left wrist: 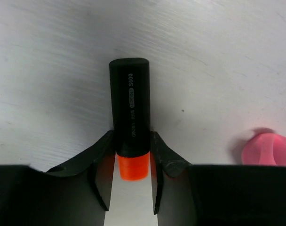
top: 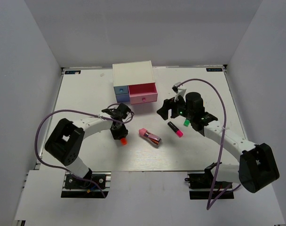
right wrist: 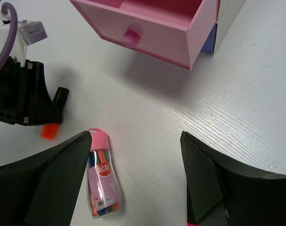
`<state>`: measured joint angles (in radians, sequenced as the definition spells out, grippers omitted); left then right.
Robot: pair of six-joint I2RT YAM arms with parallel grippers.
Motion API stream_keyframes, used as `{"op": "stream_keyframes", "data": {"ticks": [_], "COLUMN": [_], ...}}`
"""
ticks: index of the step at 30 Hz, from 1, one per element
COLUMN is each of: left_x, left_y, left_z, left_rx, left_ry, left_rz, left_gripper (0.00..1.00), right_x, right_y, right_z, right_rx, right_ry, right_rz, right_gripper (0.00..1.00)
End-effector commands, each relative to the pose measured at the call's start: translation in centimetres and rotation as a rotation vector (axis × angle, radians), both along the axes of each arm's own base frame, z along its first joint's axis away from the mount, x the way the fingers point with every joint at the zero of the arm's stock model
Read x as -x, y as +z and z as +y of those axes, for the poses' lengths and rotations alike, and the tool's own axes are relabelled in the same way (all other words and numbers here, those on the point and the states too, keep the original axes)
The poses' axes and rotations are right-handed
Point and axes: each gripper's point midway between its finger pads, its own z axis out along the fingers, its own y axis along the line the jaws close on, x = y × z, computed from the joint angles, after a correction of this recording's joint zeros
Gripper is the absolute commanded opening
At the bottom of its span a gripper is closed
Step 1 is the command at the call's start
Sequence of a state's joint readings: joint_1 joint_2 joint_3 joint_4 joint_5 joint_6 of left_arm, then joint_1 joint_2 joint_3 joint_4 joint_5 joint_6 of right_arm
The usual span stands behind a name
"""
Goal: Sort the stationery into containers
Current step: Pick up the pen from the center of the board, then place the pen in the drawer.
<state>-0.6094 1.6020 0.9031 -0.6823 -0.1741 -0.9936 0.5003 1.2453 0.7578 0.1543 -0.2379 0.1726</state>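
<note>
The left gripper (left wrist: pixel 131 141) is closed narrowly on the orange-ended marker (left wrist: pixel 130 110), with a finger pressed to each side where the black body meets the orange end, low over the worktop (top: pixel 86 94). The right gripper (right wrist: pixel 135 136) is spread wide and holds nothing. It hangs to the right of and slightly nearer the front than the pulled-out pink drawer (right wrist: pixel 152 30) of the white cabinet (top: pixel 132 74). The pink-capped tube (top: pixel 150 136) lies between the arms. The magenta-ended marker (top: pixel 176 129) lies to its right, and the green-ended marker (top: pixel 186 123) lies just beside the right arm.
</note>
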Motion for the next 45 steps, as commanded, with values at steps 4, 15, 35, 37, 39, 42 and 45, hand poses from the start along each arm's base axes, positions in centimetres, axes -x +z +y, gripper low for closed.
{"op": "stream_keyframes", "data": {"ticks": [4,15,35,37,39,42,45], "left_x": [0.5,-2.1,-18.6,-19.7,-20.2,-20.8,-20.8], "left_y": [-0.5,16.5,28.3,27.4,27.1,25.8,24.7], "left_z": [-0.9,-8.0,-13.6,-13.4,-13.1,-12.3,-12.0], "left_rx": [-0.039,0.370,-0.170,-0.250,-0.300,-0.338,-0.346], "left_ry": [-0.035,-0.471,-1.129,-1.159,-1.177,-1.178,-1.177], "left_rz": [0.008,-0.603,-1.100,-1.096,-1.086,-1.053,-1.031], "left_gripper": [0.22,0.05,0.00,0.03,0.03,0.10,0.18], "right_x": [0.3,0.6,3.8,4.0,4.0,4.1,4.0], "right_y": [1.8,1.6,1.5,0.8,0.7,0.3,-0.2], "right_z": [-0.3,-2.0,-3.6,-4.0,-4.4,-4.6,-4.6], "right_rx": [-0.006,0.105,0.213,0.226,0.235,0.237,0.245], "right_ry": [0.067,0.127,0.291,0.284,0.274,0.267,0.272], "right_rz": [-0.079,-0.119,-0.227,-0.217,-0.228,-0.223,-0.205], "right_gripper": [0.82,0.18,0.33,0.37,0.39,0.44,0.48]}}
